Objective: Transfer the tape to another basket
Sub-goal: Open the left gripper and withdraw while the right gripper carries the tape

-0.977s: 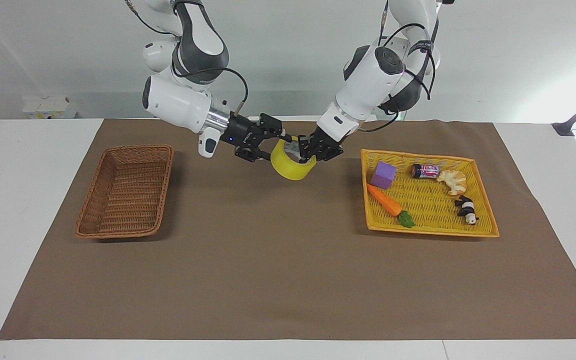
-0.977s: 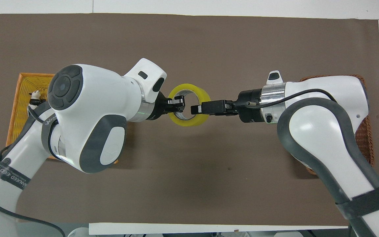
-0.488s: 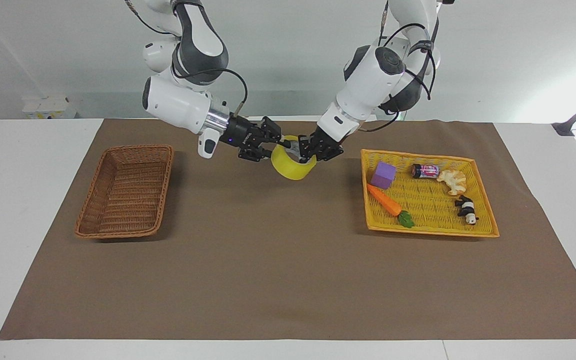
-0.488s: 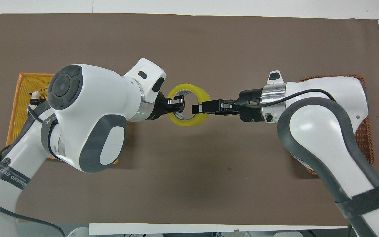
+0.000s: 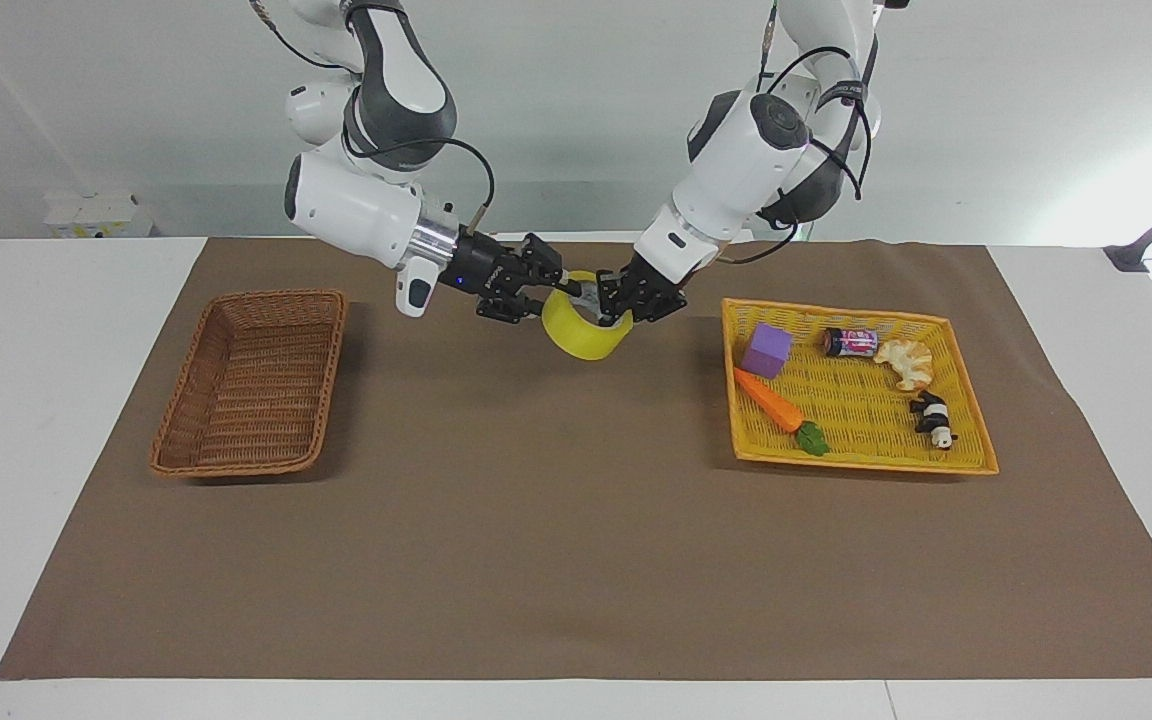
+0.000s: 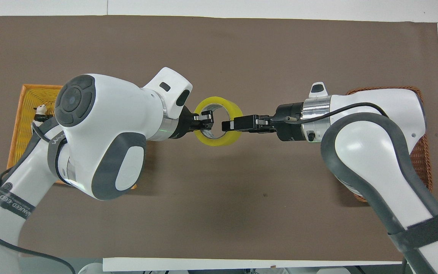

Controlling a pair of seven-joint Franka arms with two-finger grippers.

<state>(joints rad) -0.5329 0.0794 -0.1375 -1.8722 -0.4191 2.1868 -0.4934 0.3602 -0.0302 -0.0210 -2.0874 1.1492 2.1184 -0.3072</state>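
**Tape gripped by both pincers above the mat**

The tape (image 5: 584, 332) hangs in the air over the brown mat (image 5: 576, 540), between the two baskets, its hole tilted upward so the overhead view looks straight through the ring (image 6: 218, 121). The left pincer (image 5: 619, 300) is clenched on the wall of the roll at the side toward the yellow basket (image 5: 856, 455); the right pincer (image 5: 554, 290) is clenched on the wall at the side toward the wicker basket (image 5: 251, 375). In the overhead view the two meet the ring from either side, left pincer (image 6: 203, 121) and right pincer (image 6: 229, 125), one finger of each reaching inside the core.

The wicker basket sits on the mat toward the right arm's end of the counter (image 5: 46, 400). The yellow basket, toward the left arm's end, holds a purple cube (image 5: 767, 350), a carrot (image 5: 774, 400), a small can (image 5: 850, 342), an orange-and-white animal figure and a panda figure (image 5: 933, 420).
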